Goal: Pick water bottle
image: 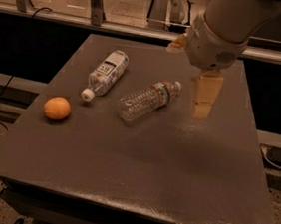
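The water bottle (147, 101) is clear and ribbed, with a red-and-green band near the neck and a small white cap. It lies on its side near the middle of the dark table (139, 174), cap pointing to the back right. My gripper (192, 70) hangs above the table's back right part, just right of the bottle's cap end. It is open and empty. One tan finger (204, 94) points down, the other (176, 44) peeks out behind the white wrist.
A second bottle (106, 73) with a large white printed label lies on its side left of the water bottle. An orange (57, 108) sits near the table's left edge. A railing (97, 2) runs behind the table.
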Robot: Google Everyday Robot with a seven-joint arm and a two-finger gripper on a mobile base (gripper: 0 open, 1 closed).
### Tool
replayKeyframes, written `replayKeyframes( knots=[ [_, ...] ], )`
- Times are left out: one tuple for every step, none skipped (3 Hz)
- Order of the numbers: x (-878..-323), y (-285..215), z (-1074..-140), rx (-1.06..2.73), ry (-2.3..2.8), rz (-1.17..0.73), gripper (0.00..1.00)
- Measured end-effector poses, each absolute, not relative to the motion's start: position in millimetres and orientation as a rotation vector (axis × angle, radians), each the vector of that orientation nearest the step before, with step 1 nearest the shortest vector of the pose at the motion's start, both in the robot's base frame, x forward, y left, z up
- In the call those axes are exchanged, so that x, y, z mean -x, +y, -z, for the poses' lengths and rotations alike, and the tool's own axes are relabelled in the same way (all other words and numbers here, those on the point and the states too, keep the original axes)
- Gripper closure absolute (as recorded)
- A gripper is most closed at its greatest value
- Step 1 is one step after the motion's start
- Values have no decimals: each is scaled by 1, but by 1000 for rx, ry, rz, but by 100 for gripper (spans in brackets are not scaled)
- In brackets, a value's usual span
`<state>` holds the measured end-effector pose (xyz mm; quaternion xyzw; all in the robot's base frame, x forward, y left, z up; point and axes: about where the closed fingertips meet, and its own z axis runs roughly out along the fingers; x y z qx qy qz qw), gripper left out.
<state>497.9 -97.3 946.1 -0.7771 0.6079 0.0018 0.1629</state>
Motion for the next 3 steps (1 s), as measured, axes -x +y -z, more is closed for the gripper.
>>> replayKeyframes(
  knots=[
    [-515,-57,-907,2357,1655,-32,0],
    [-534,-36,-866,2437,1650,-31,0],
    [-553,-31,-838,2450,1698,-1,18]
  ],
)
